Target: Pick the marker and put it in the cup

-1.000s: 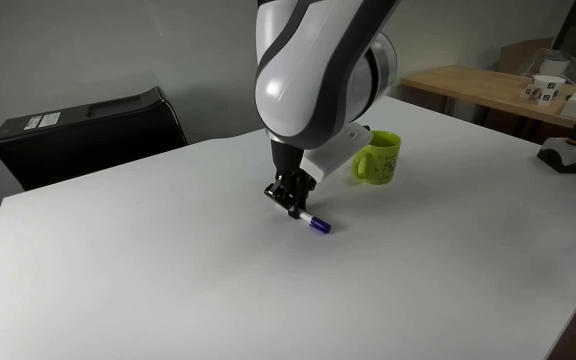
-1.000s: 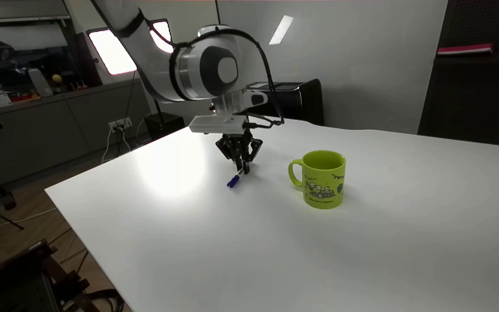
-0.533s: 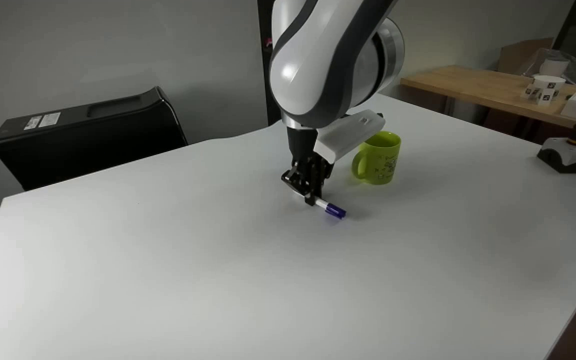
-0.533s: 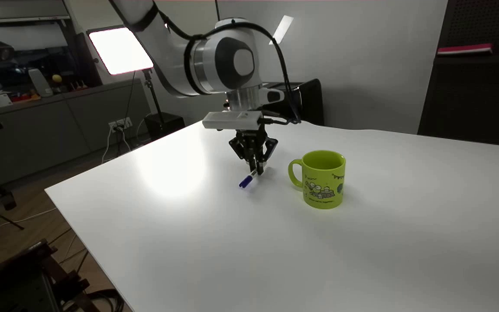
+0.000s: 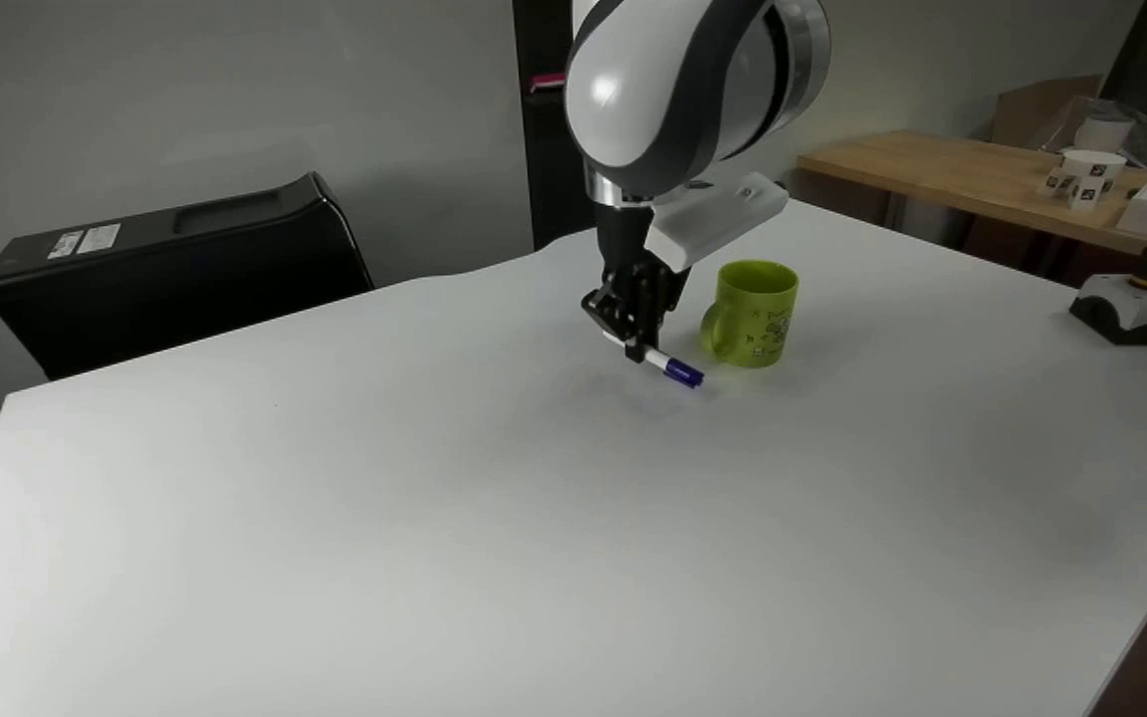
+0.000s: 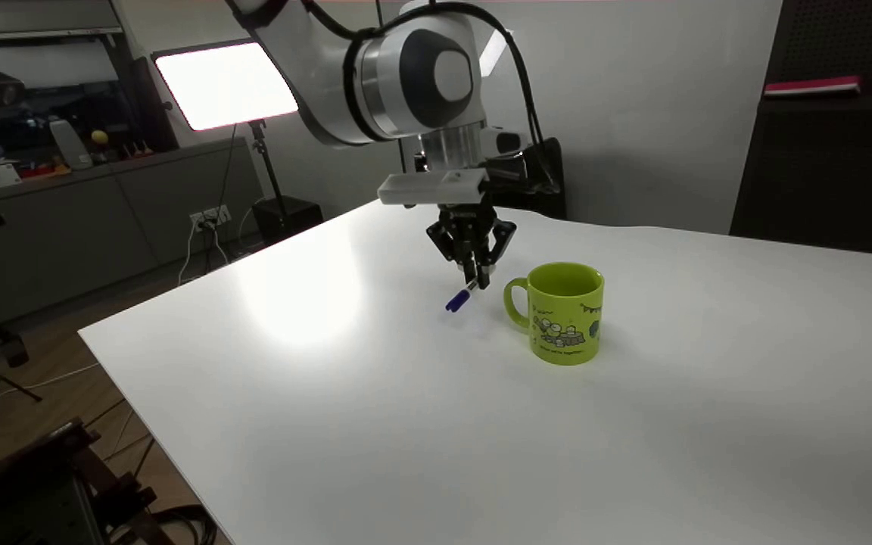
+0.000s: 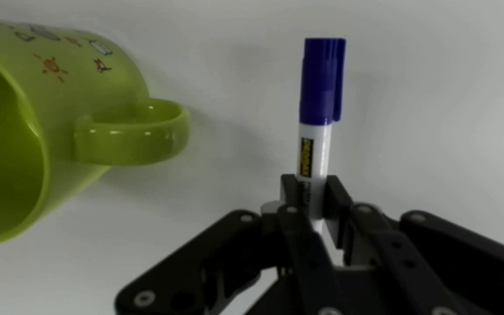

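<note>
The marker (image 7: 314, 131) (just one) hangs slightly above the desk (image 6: 406, 424), pinched by its white barrel in the one claw (image 7: 312, 192), its blue cap sticking out. One green cup (image 6: 563, 322) stands upright near it, apart, handle facing the marker. The desk is white and shiny. Beyond it stand one black case (image 5: 185, 274) with two white labels and one lit lamp (image 6: 224, 87); the wall (image 6: 648, 121) is grey.
</note>
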